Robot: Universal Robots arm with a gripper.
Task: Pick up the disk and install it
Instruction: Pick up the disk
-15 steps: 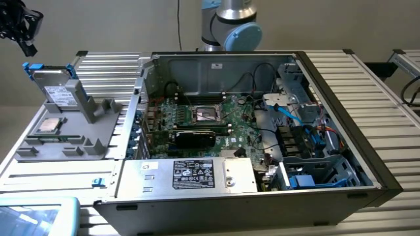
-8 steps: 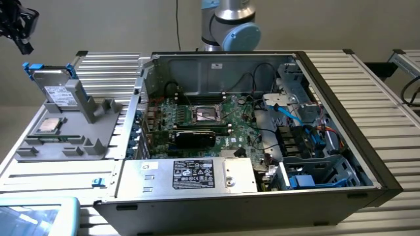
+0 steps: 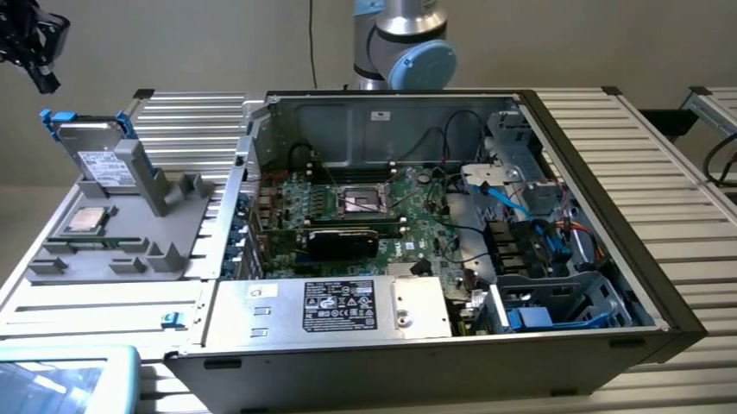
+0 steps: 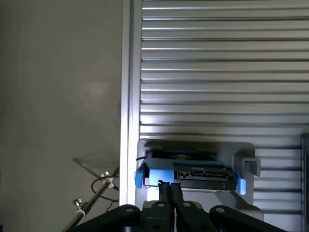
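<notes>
Pincer [image 4: 169, 187] narrow, fingers pressed together, holding nothing. It hangs clear of the disk [image 3: 106, 155], not touching. In the exterior view the disk is at 5 o'clock from the pincer. Disk stands on edge in the grey holder [image 3: 161, 233], blue rails at its upper end, white label showing. CPU chip [image 3: 86, 221] lies flat on the same holder, 6 o'clock of the disk. Open PC case [image 3: 461, 216] is at 3 o'clock of the holder. All on the slatted desk [image 3: 645, 155].
</notes>
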